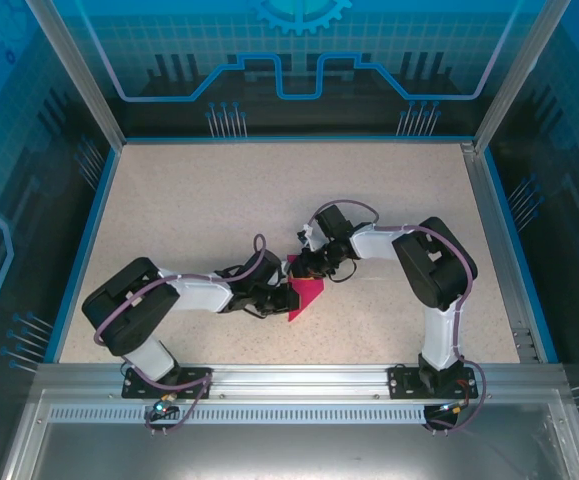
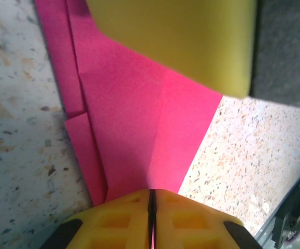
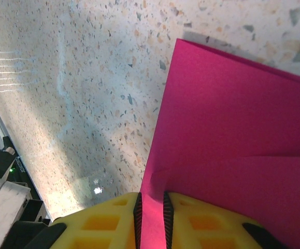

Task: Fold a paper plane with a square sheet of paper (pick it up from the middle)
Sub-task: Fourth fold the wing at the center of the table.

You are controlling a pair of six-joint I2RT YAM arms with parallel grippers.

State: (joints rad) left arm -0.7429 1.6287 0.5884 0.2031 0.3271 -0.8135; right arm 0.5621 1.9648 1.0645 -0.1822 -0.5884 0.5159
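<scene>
Paper [image 1: 305, 298], partly folded, is at the middle of the tabletop [image 1: 199, 200], pressed down by the left gripper [image 2: 151, 210] and the right gripper [image 3: 152, 210]. The right should hold it still while the left slides gently along, pressing the crease.

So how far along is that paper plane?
Partway. Done: the pink paper already shows creases and overlapping flaps. In hand: the left gripper and the right gripper each press on it. Left: it looks like a broad wedge, not a narrow dart, so more folding.
</scene>
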